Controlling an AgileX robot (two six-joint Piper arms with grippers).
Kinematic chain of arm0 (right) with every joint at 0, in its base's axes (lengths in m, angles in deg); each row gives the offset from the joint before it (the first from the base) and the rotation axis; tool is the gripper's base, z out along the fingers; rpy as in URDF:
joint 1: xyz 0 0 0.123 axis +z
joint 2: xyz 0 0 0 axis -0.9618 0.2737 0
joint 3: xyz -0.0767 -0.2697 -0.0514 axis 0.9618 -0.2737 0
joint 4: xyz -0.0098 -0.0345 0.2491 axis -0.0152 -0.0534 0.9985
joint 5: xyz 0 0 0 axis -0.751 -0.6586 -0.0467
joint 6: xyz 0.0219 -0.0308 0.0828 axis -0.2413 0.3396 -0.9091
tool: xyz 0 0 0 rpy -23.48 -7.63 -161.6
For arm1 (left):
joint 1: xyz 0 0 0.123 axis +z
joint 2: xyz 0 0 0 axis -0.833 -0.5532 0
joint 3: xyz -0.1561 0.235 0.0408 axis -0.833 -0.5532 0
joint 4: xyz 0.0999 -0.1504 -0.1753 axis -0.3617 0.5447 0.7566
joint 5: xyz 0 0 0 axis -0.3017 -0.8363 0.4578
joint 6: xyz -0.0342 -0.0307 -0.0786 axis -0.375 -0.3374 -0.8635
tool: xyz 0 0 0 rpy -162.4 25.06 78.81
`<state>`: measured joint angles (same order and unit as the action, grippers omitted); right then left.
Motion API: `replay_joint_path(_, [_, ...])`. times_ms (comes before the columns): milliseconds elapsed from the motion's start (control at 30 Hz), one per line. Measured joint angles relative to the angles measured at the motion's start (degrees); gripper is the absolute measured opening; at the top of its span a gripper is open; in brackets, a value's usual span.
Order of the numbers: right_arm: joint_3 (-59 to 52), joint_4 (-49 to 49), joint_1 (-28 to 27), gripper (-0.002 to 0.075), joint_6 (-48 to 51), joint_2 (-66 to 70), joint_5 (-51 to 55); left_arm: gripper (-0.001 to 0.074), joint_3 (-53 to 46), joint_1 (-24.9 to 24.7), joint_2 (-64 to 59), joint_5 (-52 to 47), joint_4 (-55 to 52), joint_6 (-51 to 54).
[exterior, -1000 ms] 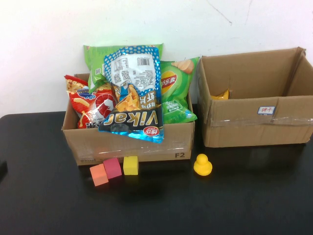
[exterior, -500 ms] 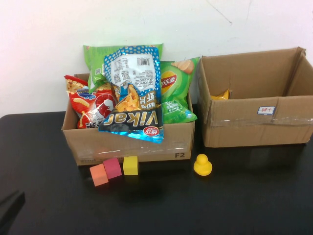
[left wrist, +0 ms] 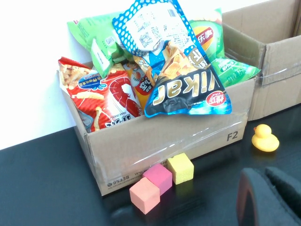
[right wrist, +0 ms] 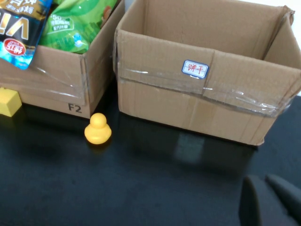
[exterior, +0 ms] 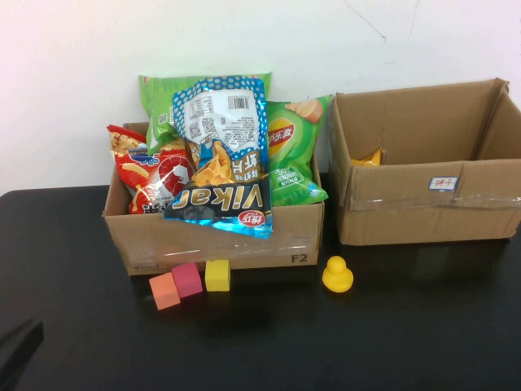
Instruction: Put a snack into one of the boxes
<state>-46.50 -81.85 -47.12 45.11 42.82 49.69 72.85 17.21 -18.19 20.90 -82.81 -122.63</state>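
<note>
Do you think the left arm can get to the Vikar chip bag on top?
Probably yes. The Vikar bag lies on top of the pile in the left box, uncovered. The left end effector, shut, hovers high near the table's front; the small blocks stay beneath its path. The right end effector, shut, stays aside.

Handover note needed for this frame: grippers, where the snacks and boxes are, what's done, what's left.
Left gripper: shut, empty, raised at the table's near left edge.
Right gripper: shut, empty, hanging above the table in front of the right box.
Left box is heaped with snack bags; the Vikar bag lies on top, draped over the front wall.
The right box shows only a yellow item in its back left corner.
Done: nothing grasped so far.
Left: open a gripper, pick a bag, drop it into the right box.
</note>
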Motion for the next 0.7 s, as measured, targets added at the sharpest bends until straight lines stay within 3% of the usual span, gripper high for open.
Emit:
replay_joint_path(267, [0.0,0.0,0.0,0.0006,0.0,0.0,0.0,-0.0001,-2.0,2.3,2.0,-0.2,3.1,0.0])
replay_joint_path(400, [0.0,0.0,0.0,0.0005,0.0,0.0,0.0,-0.0001,-3.2,10.4,6.0,-3.9,7.2,3.3])
replay_joint_path(600, [0.0,0.0,0.0,0.0003,0.0,0.0,0.0,-0.0001,-8.1,27.5,15.8,-6.0,21.8,6.7])
replay_joint_path(700, [0.0,0.0,0.0,0.0003,0.0,0.0,0.0,-0.0001,-11.3,31.2,18.8,-5.7,25.3,9.5])
